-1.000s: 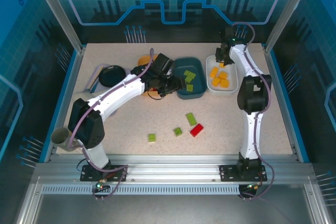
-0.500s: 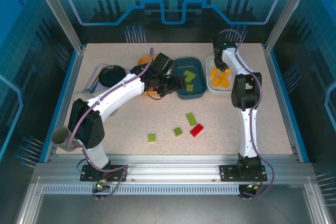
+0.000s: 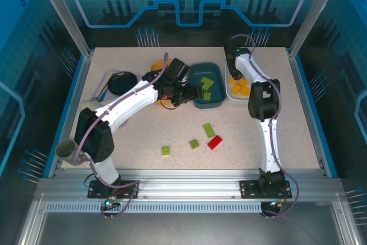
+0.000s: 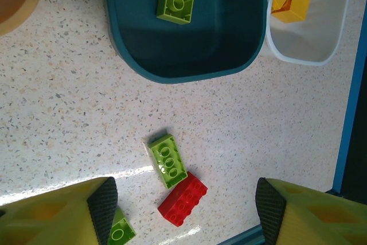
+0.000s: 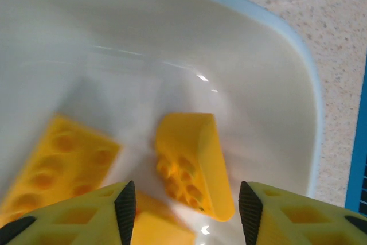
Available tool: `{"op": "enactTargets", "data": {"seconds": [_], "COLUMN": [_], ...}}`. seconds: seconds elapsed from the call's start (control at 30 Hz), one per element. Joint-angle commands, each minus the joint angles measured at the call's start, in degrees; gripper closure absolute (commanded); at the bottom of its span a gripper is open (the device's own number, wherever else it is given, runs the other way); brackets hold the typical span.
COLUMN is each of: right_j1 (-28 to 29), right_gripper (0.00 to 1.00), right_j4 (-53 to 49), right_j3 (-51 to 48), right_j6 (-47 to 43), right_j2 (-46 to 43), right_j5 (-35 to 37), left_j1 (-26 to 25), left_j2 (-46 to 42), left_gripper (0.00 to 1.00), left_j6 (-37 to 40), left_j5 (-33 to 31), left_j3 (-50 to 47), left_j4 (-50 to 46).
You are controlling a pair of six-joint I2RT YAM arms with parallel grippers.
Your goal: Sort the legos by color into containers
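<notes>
we read this step as the drop of a yellow oblong plastic brick (image 5: 192, 164) into the white rounded plastic tub (image 5: 298, 84), which sits toward 1 o'clock on the speckled bench (image 4: 57, 113) in the top view. the right claw (image 5: 186, 210) hangs over the tub with its jaws moderately apart, and the brick lies between them but touches neither, so we take it to be free. in the right wrist view the brick is tipped on its side, its long axis running from about 11 to 5 o'clock and its studs turned toward 8 o'clock, just beside another yellow brick (image 5: 57, 164) at 9 o'clock. to finish well, we would lift straight up with the jaws apart so no fingertip catches the brick or the rim. the left claw (image 4: 184, 202) is wide and empty, hovering near the dark teal plastic tub (image 4: 189, 67), which holds a green square brick (image 4: 175, 3). below it on the bench lie a green oblong brick (image 4: 167, 160), studs down, long axis 11 to 5 o'clock, and a red oblong brick (image 4: 182, 198) touching it at 5 o'clock, long axis 2 to 8 o'clock.
</notes>
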Motion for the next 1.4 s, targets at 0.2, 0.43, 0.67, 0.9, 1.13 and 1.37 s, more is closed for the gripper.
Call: {"op": "enactTargets", "data": {"seconds": [0.2,0.43,0.67,0.9,1.13,1.37], "right_j1": [6.4,14.8,21.8,23.7,23.8,23.8], "right_gripper": [0.40,0.40,0.40,0.40,0.39,0.38], "right_j4": [-4.7,-1.4,-0.1,2.9,3.4,0.3], "right_j3": [-4.0,-23.3,-40.0,-53.6,-64.3,-71.0], "right_j6": [7.6,14.1,21.8,26.8,31.4,33.6], "right_j2": [-15.5,-34.3,-50.1,-64.6,-74.2,-82.1], "right_j5": [-5.4,-10.8,-21.7,-31.6,-39.2,-41.4], "left_j1": [-0.5,-0.8,-3.4,-6.3,-7.2,-7.5], "left_j2": [-0.8,-1.5,-2.2,-3.2,-4.4,-5.1], "left_gripper": [0.30,0.30,0.30,0.30,0.30,0.30], "left_j6": [2.7,1.7,-0.5,-0.8,1.9,6.1], "left_j5": [0.8,-1.3,-5.3,-6.8,-7.0,-5.5], "left_j3": [-2.2,-5.0,-6.9,-8.7,-10.2,-10.9], "left_j4": [-1.8,-2.4,-5.5,-7.5,-10.9,-14.1]}}
